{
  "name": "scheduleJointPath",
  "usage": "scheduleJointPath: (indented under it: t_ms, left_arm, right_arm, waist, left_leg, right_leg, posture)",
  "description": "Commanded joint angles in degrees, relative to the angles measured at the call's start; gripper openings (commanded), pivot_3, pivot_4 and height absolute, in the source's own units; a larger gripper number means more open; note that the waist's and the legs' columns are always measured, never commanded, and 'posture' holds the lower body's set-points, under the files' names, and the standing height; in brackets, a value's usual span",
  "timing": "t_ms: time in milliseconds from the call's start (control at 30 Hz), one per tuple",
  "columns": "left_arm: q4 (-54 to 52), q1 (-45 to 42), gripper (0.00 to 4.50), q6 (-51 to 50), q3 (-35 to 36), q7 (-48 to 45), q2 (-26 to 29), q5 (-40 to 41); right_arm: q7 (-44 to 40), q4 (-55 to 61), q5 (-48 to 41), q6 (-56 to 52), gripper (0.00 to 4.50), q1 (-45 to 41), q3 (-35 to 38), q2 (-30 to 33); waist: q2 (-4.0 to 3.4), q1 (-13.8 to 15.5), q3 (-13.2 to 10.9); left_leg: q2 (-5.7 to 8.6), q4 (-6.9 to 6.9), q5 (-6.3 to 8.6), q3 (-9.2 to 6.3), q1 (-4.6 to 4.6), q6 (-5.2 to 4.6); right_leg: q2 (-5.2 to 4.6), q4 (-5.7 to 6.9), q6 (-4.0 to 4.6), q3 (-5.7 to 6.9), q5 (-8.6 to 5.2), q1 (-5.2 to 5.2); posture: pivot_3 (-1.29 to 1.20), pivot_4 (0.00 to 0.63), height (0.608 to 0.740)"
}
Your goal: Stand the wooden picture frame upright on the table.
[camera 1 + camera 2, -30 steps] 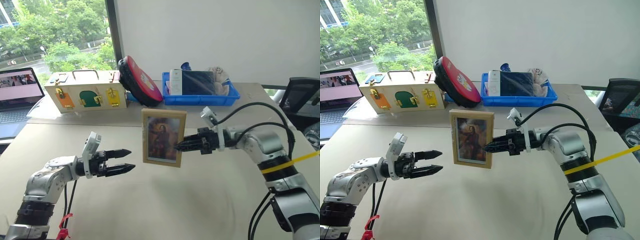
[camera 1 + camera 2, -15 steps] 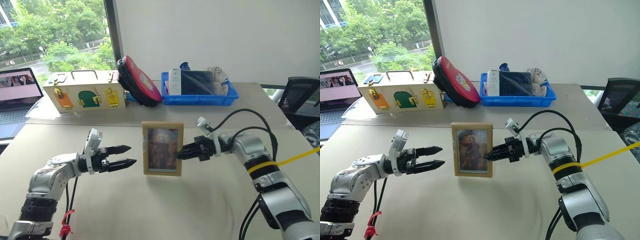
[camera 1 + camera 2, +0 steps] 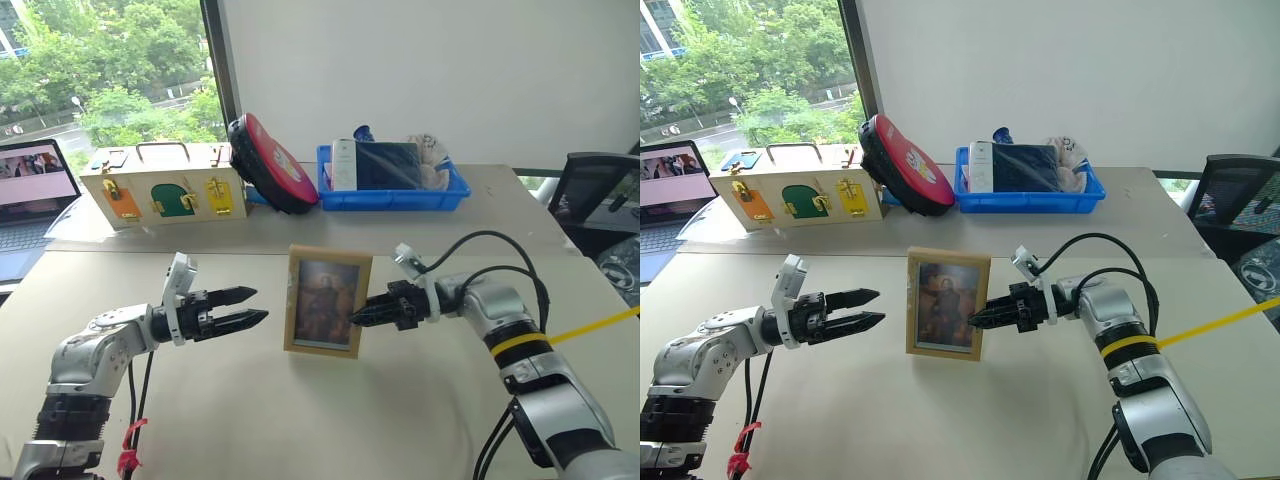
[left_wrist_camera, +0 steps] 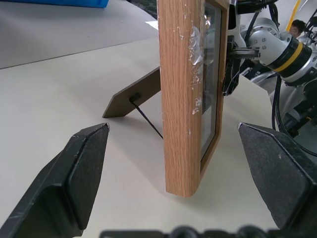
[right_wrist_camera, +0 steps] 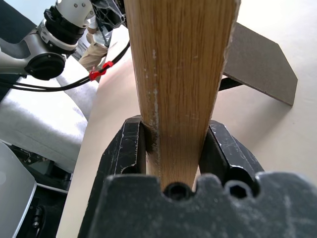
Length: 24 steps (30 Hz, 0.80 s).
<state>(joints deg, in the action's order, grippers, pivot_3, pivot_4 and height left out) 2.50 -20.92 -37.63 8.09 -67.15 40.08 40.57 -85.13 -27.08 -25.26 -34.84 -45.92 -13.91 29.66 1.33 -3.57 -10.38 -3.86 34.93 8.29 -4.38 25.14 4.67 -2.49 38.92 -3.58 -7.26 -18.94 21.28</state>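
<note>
The wooden picture frame (image 3: 327, 300) stands upright in the middle of the table (image 3: 300, 420), portrait side facing me. My right gripper (image 3: 355, 318) is shut on its right edge, and both fingers (image 5: 130, 148) press the light wood (image 5: 178, 74) from either side. Behind the frame the hinged stand (image 4: 133, 96) is folded out, with its foot on the table top. The frame's lower corner (image 4: 183, 188) sits at the table surface. My left gripper (image 3: 258, 305) is open and level, a short way left of the frame, touching nothing.
At the back of the table are a pale wooden box with coloured doors (image 3: 165, 190), a red and black round case (image 3: 270, 165) and a blue tray (image 3: 390, 185) of items. A laptop (image 3: 30, 180) is far left and a black chair (image 3: 600, 195) far right.
My right gripper has come down with the frame, from hanging in the air to the table surface. The left gripper has hardly moved and stays open.
</note>
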Motion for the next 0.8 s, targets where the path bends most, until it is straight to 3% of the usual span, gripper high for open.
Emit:
scheduleJointPath:
  t_ms: [33,133,200,433,667,800]
  left_arm:
    - [-0.6,-1.0,4.5,0.3,1.1,-0.3,0.2,0.4]
    - [0.2,-1.4,4.5,0.7,0.6,-0.5,-0.1,0.1]
    - [0.6,-1.8,4.5,0.8,0.4,-0.7,-0.2,-0.1]
    - [1.7,-2.8,4.5,1.4,-0.1,-1.5,-0.3,-0.7]
    - [2.9,-2.5,4.5,3.4,0.1,-3.6,1.1,-2.4]
    - [3.1,1.4,4.5,10.1,-1.4,-10.3,6.7,-7.2]
  right_arm:
    - [2.3,2.7,2.8,1.5,1.18,2.3,-0.4,0.0]
    - [3.8,7.5,2.8,1.9,1.18,5.1,-0.2,0.1]
    - [4.3,10.1,3.1,1.9,2.2,6.7,-0.4,0.6]
    - [5.8,15.4,3.1,1.4,4.43,9.4,1.2,2.6]
    - [7.1,16.6,3.1,0.4,4.43,10.1,5.7,10.2]
    - [3.3,24.4,-1.5,-5.2,4.43,14.1,11.3,21.4]
  waist:
    - [0.0,-0.1,0.0]
    - [0.0,-0.1,0.0]
    - [0.0,-0.1,0.0]
    - [-0.04,-0.1,0.0]
    - [-0.03,0.2,0.0]
    - [-0.11,0.5,-0.1]
  left_leg:
    - [0.0,0.0,0.0,0.0,0.0,0.0]
    - [0.0,0.0,0.0,-0.02,0.0,0.0]
    - [0.0,0.0,0.0,-0.03,0.0,0.0]
    - [0.01,0.0,-0.01,-0.04,0.02,0.02]
    - [0.02,-0.01,-0.01,-0.05,0.02,0.02]
    - [0.02,-0.09,-0.01,-0.04,0.04,0.02]
  right_leg:
    - [0.0,0.0,0.0,0.0,0.0,0.0]
    - [0.0,0.0,0.0,0.03,0.0,-0.01]
    - [0.0,0.0,0.0,0.04,0.0,-0.02]
    - [0.0,-0.01,0.0,0.05,0.0,-0.01]
    - [-0.01,-0.03,0.01,0.06,0.0,-0.01]
    - [-0.02,-0.12,0.05,0.05,-0.03,0.0]
  posture:
    - [0.0,0.15,0.735]
    - [0.0,0.15,0.735]
    - [0.0,0.15,0.735]
    - [0.0,0.15,0.735]
    - [0.0,0.15,0.735]
    - [0.0,0.15,0.735]
